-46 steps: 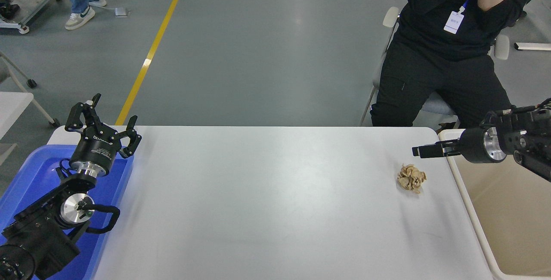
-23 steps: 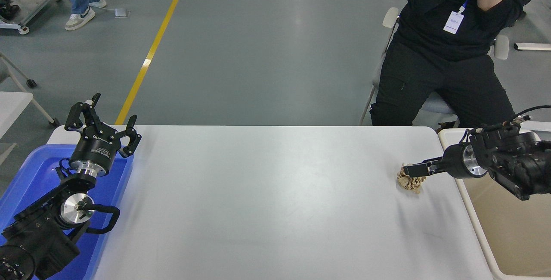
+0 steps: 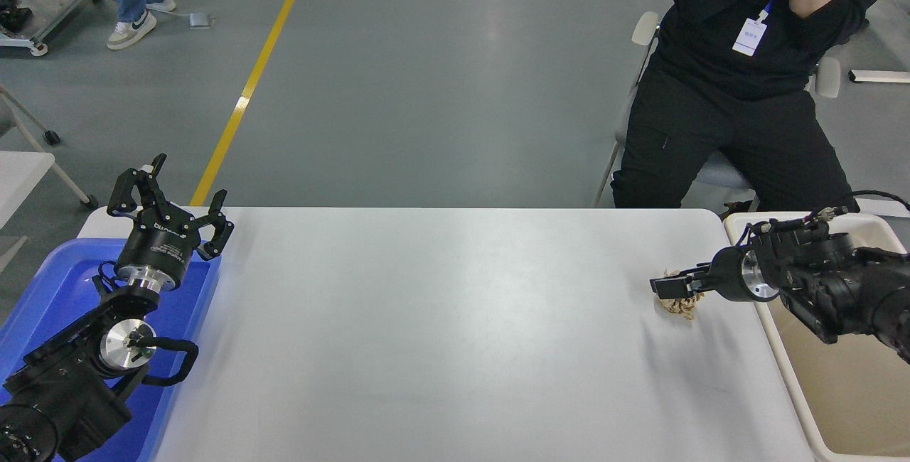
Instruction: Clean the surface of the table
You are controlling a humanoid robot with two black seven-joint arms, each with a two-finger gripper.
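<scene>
The white table surface fills the middle of the head view. A crumpled brown paper wad lies near its right edge. My right gripper reaches in from the right, low over the wad, its fingers wide open and straddling the wad's top, which they partly hide. My left gripper is parked open above the table's far left corner, holding nothing.
A blue tray sits under the left arm at the left edge. A beige bin stands just past the table's right edge. A person in black sits at the far right.
My right gripper has come down and moved left from above the bin's corner onto the paper wad. The wad and the left arm have stayed in place.
</scene>
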